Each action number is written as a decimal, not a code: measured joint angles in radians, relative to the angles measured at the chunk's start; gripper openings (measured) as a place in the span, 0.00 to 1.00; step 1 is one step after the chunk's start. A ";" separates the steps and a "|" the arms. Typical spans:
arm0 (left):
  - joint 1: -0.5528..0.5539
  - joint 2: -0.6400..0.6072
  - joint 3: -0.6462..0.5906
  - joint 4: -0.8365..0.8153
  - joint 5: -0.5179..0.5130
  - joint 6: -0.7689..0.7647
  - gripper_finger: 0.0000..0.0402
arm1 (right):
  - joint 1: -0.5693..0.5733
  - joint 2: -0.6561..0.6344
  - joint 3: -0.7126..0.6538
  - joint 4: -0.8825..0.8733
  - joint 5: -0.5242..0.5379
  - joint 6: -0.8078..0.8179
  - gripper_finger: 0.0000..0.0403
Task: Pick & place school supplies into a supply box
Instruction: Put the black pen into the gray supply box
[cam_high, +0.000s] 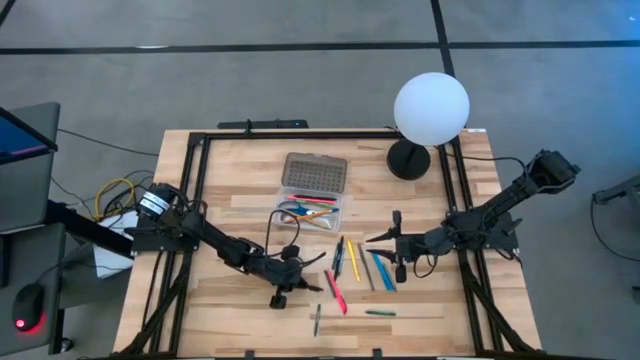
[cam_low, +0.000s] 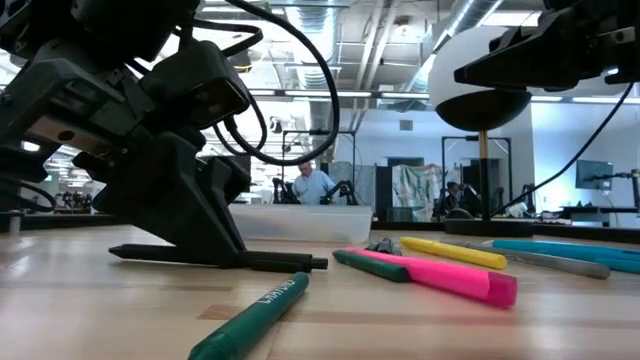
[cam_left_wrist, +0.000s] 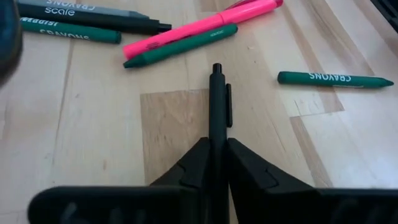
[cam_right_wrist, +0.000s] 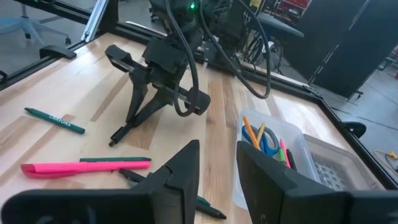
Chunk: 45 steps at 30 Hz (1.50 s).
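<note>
My left gripper (cam_high: 297, 284) (cam_left_wrist: 214, 163) is low over the near middle of the table and shut on a black pen (cam_left_wrist: 216, 106) (cam_low: 220, 258). My right gripper (cam_high: 378, 240) (cam_right_wrist: 217, 171) hovers open above the loose pens, touching nothing. The clear supply box (cam_high: 314, 208) (cam_right_wrist: 273, 152) sits farther back with its grey dotted lid (cam_high: 315, 172) laid open. Blue-handled scissors and a few pens lie in it. A pink marker (cam_left_wrist: 202, 26) (cam_low: 445, 275), green pen (cam_left_wrist: 180, 45), green crayon (cam_left_wrist: 334, 79) and other pens (cam_high: 365, 265) lie flat on the table. My left gripper pinches the black pen's barrel (cam_left_wrist: 215, 134) between its two fingers (cam_low: 205, 225), which come down at a slant from the table's left and lie along the pen. The pen's clip end (cam_left_wrist: 217, 71) sticks out ahead of the fingertips. The pen lies level at the tabletop (cam_low: 280, 262).
A lamp with a white globe (cam_high: 431, 108) stands on a black base at the far right of the table. A black frame (cam_high: 200, 190) runs along the table's edges. A green crayon (cam_low: 255, 315) lies near the front edge. A person sits in the room beyond (cam_low: 313, 183).
</note>
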 joint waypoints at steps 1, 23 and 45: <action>0.000 0.000 0.000 0.000 -0.002 0.002 0.10 | 0.000 0.000 0.000 -0.004 0.000 0.001 0.25; 0.002 -0.104 0.162 -0.450 -0.183 0.155 0.05 | 0.000 0.001 0.001 -0.042 -0.001 0.035 0.25; 0.180 -0.109 0.443 -0.799 -0.337 0.409 0.05 | 0.000 0.001 0.001 -0.047 -0.002 0.039 0.25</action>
